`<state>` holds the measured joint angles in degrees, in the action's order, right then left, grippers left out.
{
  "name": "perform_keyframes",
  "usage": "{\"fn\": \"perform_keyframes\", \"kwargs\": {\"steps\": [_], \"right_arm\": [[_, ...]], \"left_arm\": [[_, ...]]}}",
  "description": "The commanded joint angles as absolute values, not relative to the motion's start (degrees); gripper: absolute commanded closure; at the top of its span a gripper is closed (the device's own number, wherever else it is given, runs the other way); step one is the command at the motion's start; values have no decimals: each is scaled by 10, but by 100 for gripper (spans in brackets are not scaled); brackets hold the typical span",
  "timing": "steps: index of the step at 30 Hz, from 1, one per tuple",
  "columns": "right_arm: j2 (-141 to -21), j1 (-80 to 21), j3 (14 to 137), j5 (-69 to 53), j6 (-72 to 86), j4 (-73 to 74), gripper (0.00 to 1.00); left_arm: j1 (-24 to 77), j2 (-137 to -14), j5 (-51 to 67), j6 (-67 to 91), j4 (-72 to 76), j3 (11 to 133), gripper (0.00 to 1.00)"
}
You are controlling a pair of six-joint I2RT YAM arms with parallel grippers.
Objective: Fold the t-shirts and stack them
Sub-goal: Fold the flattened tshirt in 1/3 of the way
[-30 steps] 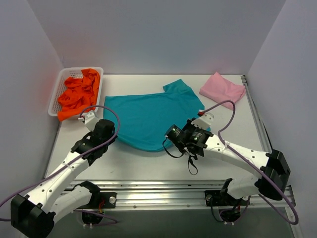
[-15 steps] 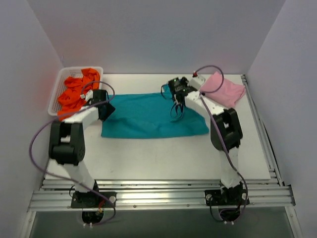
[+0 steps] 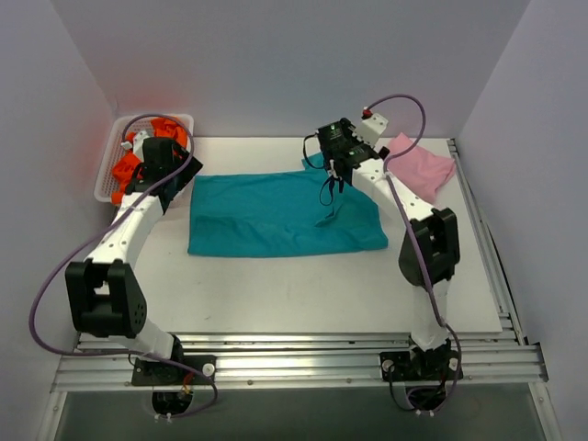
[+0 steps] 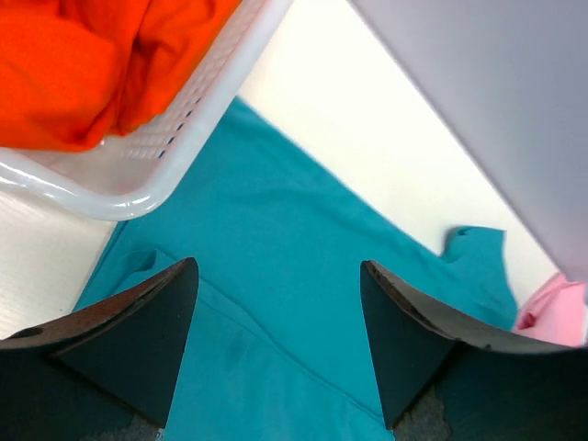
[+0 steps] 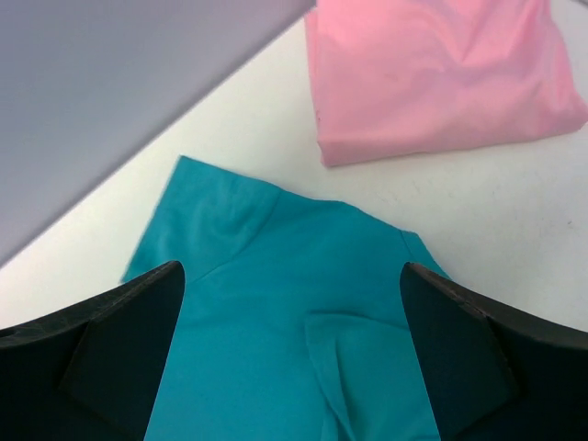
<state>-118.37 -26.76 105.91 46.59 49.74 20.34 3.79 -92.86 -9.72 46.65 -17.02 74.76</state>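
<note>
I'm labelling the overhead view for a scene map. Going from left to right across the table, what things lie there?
white basket holding the orange t-shirts → teal t-shirt, spread flat → pink t-shirt, folded

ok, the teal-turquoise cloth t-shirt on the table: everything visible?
The teal-turquoise cloth t-shirt lies flat on the table, folded into a wide rough rectangle, soft, lightly creased. A sleeve sticks out at its far right corner. Left gripper and right gripper hang open above its far edge, not touching. Its far-left corner reaches the white lattice basket; contact unclear.
</note>
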Motion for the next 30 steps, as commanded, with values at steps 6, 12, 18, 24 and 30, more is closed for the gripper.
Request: {"fn": "perform_keyframes", "kwargs": {"steps": [6, 12, 18, 24, 30], "right_arm": [[-970, -283, 793, 402, 468, 70, 7], [-937, -308, 678, 350, 504, 25, 100], [-1002, -349, 668, 352, 540, 37, 100], [-1077, -354, 708, 366, 562, 71, 100], [-1108, -354, 713, 379, 584, 81, 100]], "left_arm": [[54, -798, -110, 443, -175, 651, 23], [84, -752, -123, 474, -106, 527, 30], [107, -748, -147, 483, -69, 493, 31], [108, -768, -145, 477, -67, 497, 32], [107, -769, -147, 472, -57, 492, 32]]}}
